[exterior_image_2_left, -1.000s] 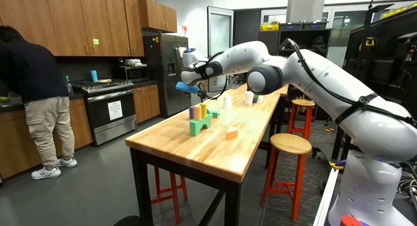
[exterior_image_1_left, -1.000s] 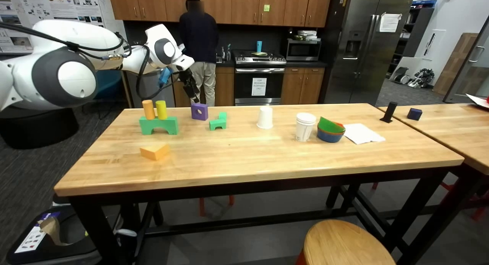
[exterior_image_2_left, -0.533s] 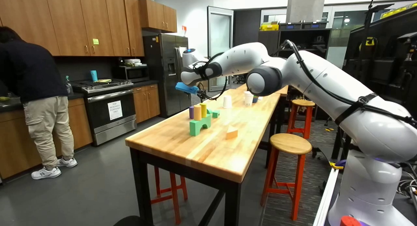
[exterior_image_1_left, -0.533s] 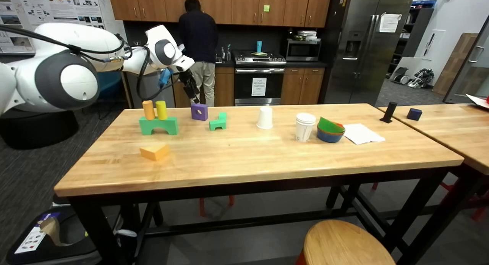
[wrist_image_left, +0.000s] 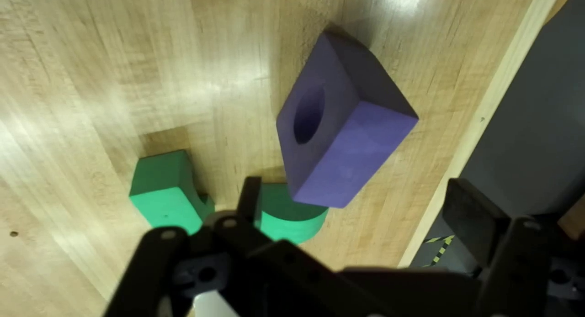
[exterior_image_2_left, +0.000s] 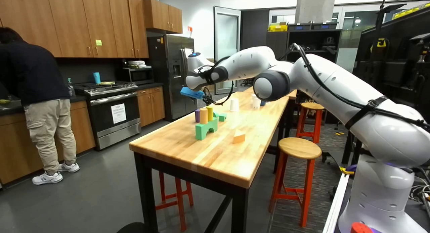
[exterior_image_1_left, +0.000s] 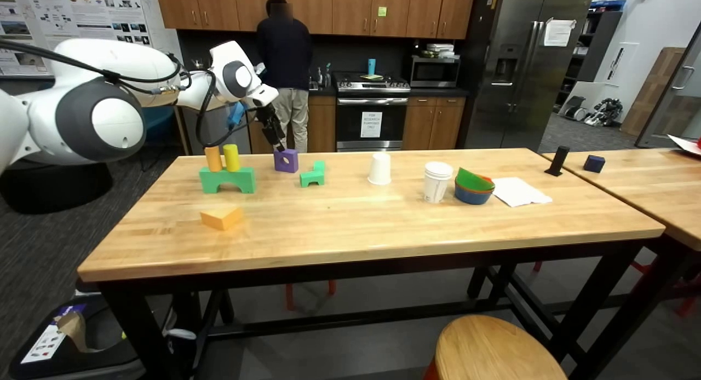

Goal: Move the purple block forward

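The purple block point(exterior_image_1_left: 293, 162) stands upright near the table's far edge, with a round hole through it. It also shows in another exterior view point(exterior_image_2_left: 197, 115), partly behind the orange cylinder, and large in the wrist view point(wrist_image_left: 352, 155). My gripper point(exterior_image_1_left: 280, 145) is just above and behind the block in that exterior view; it also shows in another exterior view point(exterior_image_2_left: 209, 99). In the wrist view the gripper point(wrist_image_left: 356, 198) is open, its fingers wide apart and holding nothing. The block lies ahead of the fingers there, nearer the left one. No finger touches it.
Green pieces point(wrist_image_left: 164, 193) lie close beside the block. A green arch point(exterior_image_1_left: 241, 179) carries orange point(exterior_image_1_left: 213, 157) and yellow point(exterior_image_1_left: 231, 157) cylinders. An orange wedge point(exterior_image_1_left: 222, 218), white cups point(exterior_image_1_left: 380, 169) and bowls point(exterior_image_1_left: 472, 194) stand on the table point(exterior_image_1_left: 356, 221). The table edge point(wrist_image_left: 484, 111) runs close by.
The arm has sunk slightly, and the gripper has shifted a little down and left in an exterior view. The purple block has not visibly moved.
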